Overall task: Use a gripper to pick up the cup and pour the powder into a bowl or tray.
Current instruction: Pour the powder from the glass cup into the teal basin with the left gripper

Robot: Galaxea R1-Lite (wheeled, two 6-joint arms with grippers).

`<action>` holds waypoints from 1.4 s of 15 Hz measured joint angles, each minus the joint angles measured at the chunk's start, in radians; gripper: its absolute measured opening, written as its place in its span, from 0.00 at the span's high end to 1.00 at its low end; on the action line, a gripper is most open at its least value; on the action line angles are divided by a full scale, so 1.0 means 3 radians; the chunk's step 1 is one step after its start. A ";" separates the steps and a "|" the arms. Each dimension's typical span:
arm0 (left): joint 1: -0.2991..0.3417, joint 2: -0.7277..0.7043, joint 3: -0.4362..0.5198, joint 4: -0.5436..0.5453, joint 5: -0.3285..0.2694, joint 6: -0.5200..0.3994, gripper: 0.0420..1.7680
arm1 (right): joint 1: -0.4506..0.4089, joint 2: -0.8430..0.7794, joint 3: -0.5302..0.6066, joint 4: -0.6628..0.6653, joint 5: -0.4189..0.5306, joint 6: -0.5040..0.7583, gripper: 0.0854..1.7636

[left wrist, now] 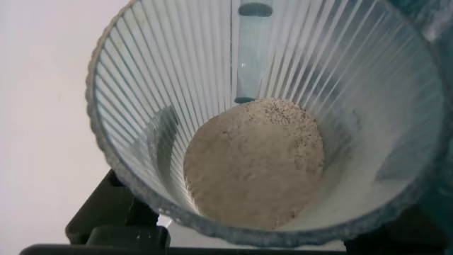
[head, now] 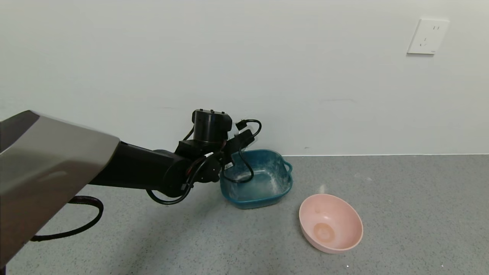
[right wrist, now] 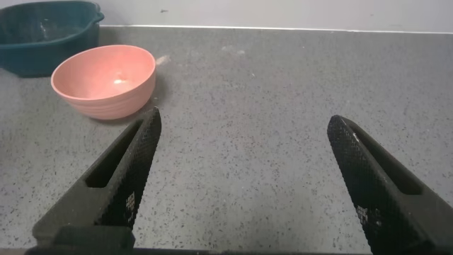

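My left gripper (head: 240, 142) is shut on the ribbed, translucent pale blue cup (left wrist: 163, 92) and holds it above the far left rim of the teal-blue squarish dish (head: 284, 182). The left wrist view looks into the cup's mouth. Beige powder (left wrist: 255, 166) lies heaped in the cup's bottom, against one side. In the head view the cup is almost hidden behind the gripper and its cables. The dish's inside shows whitish dusty smears. My right gripper (right wrist: 245, 117) is open and empty, well above the bare table top; it is out of the head view.
A round pink bowl (head: 330, 223) with an orange-tan stain sits on the grey speckled surface to the right of and nearer than the dish; it also shows in the right wrist view (right wrist: 106, 78), beside the dish (right wrist: 42, 32). A white wall stands close behind the dish.
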 joint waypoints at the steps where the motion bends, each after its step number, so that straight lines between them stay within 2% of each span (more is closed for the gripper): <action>1: -0.0021 0.0006 0.0001 -0.0001 0.0031 0.0104 0.25 | 0.0000 0.0000 0.0000 0.0000 0.0000 0.0000 0.03; 11: -0.0109 0.0080 0.0061 -0.0050 0.0185 0.1150 0.26 | 0.0000 0.0000 0.0000 0.0000 0.0000 0.0000 0.03; 14: -0.0143 0.0101 0.0056 -0.0050 0.0210 0.1315 0.26 | 0.0000 0.0000 0.0000 0.0000 0.0001 0.0000 0.03; 18: -0.0168 0.0121 0.0045 -0.0053 0.0353 0.1618 0.26 | 0.0000 0.0000 0.0000 0.0000 0.0001 0.0000 0.03; 21: -0.0223 0.0124 0.0001 -0.0066 0.0538 0.1828 0.26 | 0.0000 0.0000 0.0000 0.0000 0.0000 0.0000 0.03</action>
